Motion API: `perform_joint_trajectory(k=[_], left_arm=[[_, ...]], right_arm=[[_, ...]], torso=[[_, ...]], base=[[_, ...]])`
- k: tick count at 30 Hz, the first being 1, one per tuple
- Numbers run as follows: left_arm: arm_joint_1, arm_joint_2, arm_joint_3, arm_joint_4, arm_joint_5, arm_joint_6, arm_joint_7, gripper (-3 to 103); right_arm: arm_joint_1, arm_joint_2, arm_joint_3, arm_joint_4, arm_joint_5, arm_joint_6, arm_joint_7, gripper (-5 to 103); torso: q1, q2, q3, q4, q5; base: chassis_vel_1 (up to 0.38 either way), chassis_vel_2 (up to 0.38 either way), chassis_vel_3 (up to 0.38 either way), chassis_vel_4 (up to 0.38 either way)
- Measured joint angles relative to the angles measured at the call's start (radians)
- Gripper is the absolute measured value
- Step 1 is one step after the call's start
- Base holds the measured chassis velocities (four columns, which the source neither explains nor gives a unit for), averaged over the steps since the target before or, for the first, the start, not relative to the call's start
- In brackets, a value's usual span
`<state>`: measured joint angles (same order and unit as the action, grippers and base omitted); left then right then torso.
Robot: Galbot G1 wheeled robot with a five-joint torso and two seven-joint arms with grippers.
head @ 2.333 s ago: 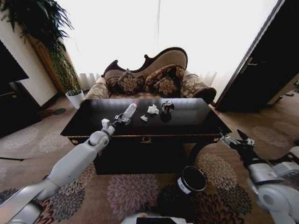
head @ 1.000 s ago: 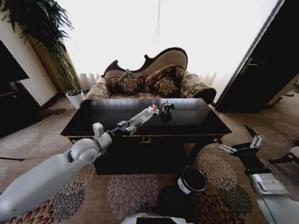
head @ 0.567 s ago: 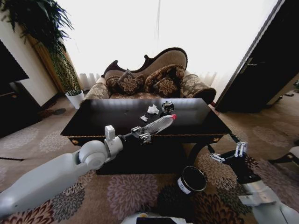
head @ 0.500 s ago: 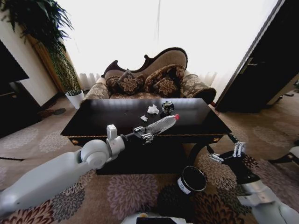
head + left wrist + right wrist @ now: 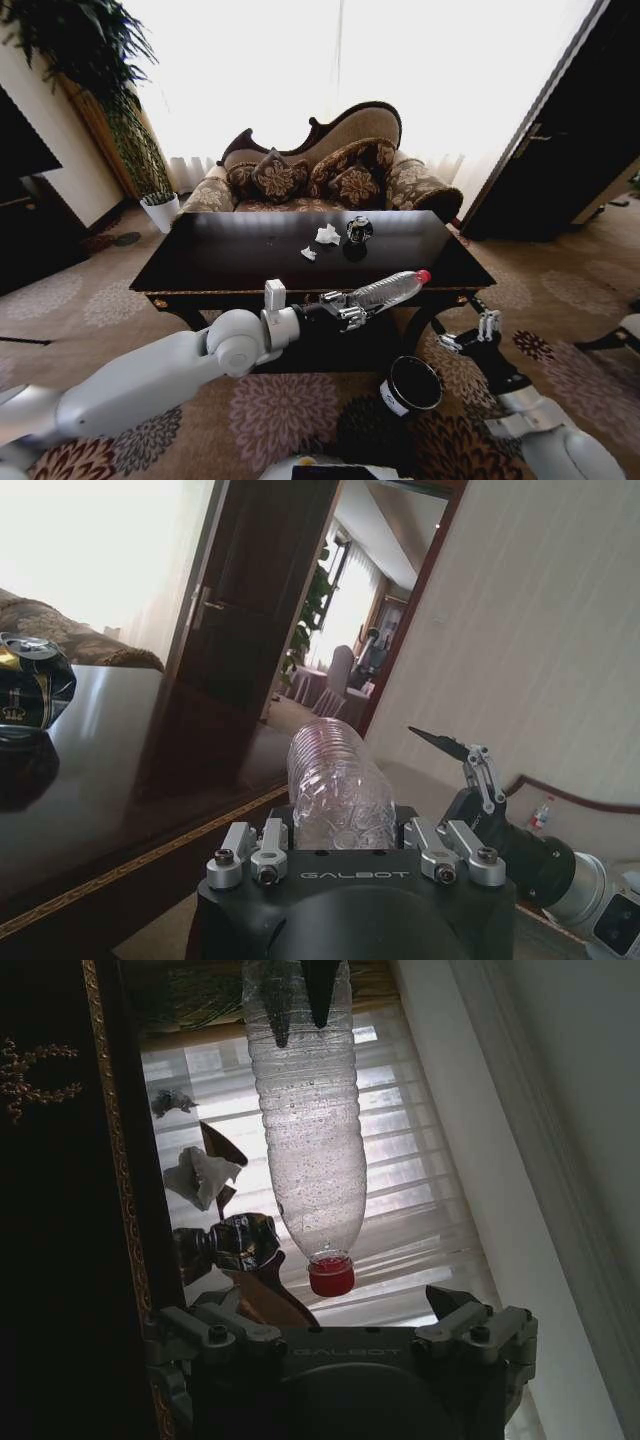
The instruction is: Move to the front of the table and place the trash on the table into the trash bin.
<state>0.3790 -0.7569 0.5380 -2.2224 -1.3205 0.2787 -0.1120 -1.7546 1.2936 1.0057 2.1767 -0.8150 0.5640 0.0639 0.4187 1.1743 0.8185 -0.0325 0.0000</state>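
- The left claw (image 5: 350, 311) grips a clear plastic bottle (image 5: 388, 290) with a red cap — the bottle lies nearly level, out past the front right edge of the desk (image 5: 230, 262), its cap pointing to the robot's right.
- The left wrist view shows the bottle (image 5: 338, 790) clamped between the claw's two sides.
- The trash bin (image 5: 411, 385) stands on the patterned carpet below the bottle and a little nearer the robot, its mouth open and tilted.
- The right claw (image 5: 470, 331) is held a little above desk-top height in front of the desk's right end, just right of the bin, fingers spread wide and holding nothing.
- On the desk top lie two crumpled white paper wads (image 5: 326, 235) and — just beside them — a dark crushed can (image 5: 359, 229).
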Motion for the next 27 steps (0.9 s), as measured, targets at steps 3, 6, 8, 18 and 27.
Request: perform_joint_trajectory(k=[3,6,8,18,27], left_arm=[[0.005,-0.015,0.013,0.001,0.0,0.001,-0.006,44],[0.003,-0.034,0.031,0.008,0.002,0.002,-0.011,44],[0.002,-0.045,0.038,0.014,0.004,0.002,-0.014,44],[-0.014,-0.15,0.104,0.058,0.012,0.002,-0.038,44],[0.027,-0.138,0.112,0.033,0.024,0.001,-0.05,44]], right_arm=[[0.006,0.017,-0.023,0.004,-0.027,-0.001,0.002,100],[0.009,0.024,-0.033,0.011,-0.042,-0.004,0.003,100],[0.01,0.026,-0.034,0.016,-0.045,-0.007,0.003,100],[-0.005,0.038,-0.059,0.055,-0.082,-0.01,0.002,100],[-0.009,0.044,-0.062,0.052,-0.107,0.008,0.004,85]], torso=[[0.0,0.0,0.0,0.0001,0.0],[0.0,0.0,0.0,0.0001,-0.0001],[0.0,0.0,0.0,0.0001,0.0],[0.0,0.0,0.0,0.0,0.0],[0.0,0.0,0.0,0.0001,-0.0001]], base=[[0.0,0.0,0.0,0.0],[0.0,0.0,0.0,0.0],[0.0,0.0,0.0,0.0],[0.0,0.0,0.0,0.0],[0.0,0.0,0.0,0.0]])
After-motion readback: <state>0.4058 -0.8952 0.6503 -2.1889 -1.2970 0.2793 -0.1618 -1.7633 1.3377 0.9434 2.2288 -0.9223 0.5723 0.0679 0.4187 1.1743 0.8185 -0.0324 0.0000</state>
